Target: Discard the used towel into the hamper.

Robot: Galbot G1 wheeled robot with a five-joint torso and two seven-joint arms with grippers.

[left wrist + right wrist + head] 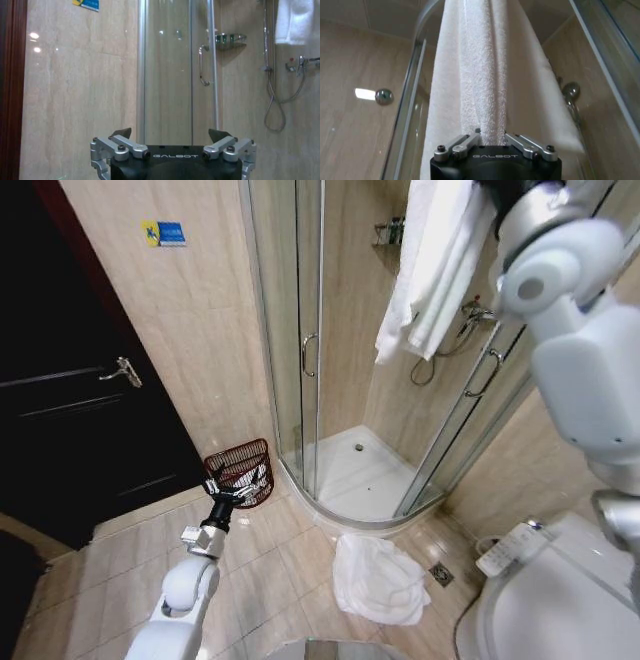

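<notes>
Right hand, raised high, pinching white towel that still hangs from above; left hand wide, empty, well above the hamper, far below the towel.

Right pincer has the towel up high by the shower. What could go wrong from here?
1. The towel still hangs from above the right pincer; it may snag the shower door handle.
2. The hamper is small and far across the floor; a drop may miss.
3. The left pincer, open, is well above the hamper but may knock it if lowered.
</notes>
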